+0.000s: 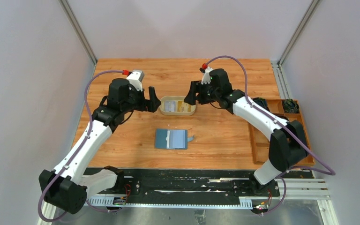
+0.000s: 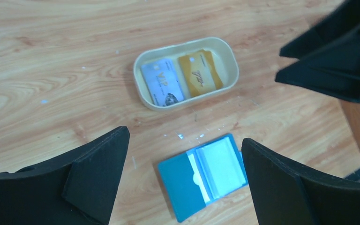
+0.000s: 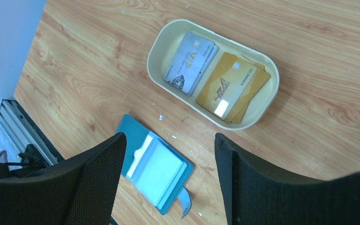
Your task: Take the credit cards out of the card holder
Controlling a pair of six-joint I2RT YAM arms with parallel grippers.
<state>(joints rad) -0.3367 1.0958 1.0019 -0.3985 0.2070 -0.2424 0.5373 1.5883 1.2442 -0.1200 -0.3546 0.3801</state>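
Pale walls (image 1: 28, 70) enclose a wooden table (image 1: 225, 136) where left gripper (image 1: 153, 99) and right gripper (image 1: 190, 93), both spread empty, flank a tray (image 1: 163, 107) of credit cards (image 1: 178, 106).

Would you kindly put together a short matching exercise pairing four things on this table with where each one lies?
Things:
1. pale card
2. yellow card
3. wallet
4. wooden box

Places, as seen from overhead:
A. along the right edge of the table
B. right end of the tray
C. lying open, between the tray and the table's near edge
D. left end of the tray

Pairs: 1-D, 2-B, 3-C, 4-A
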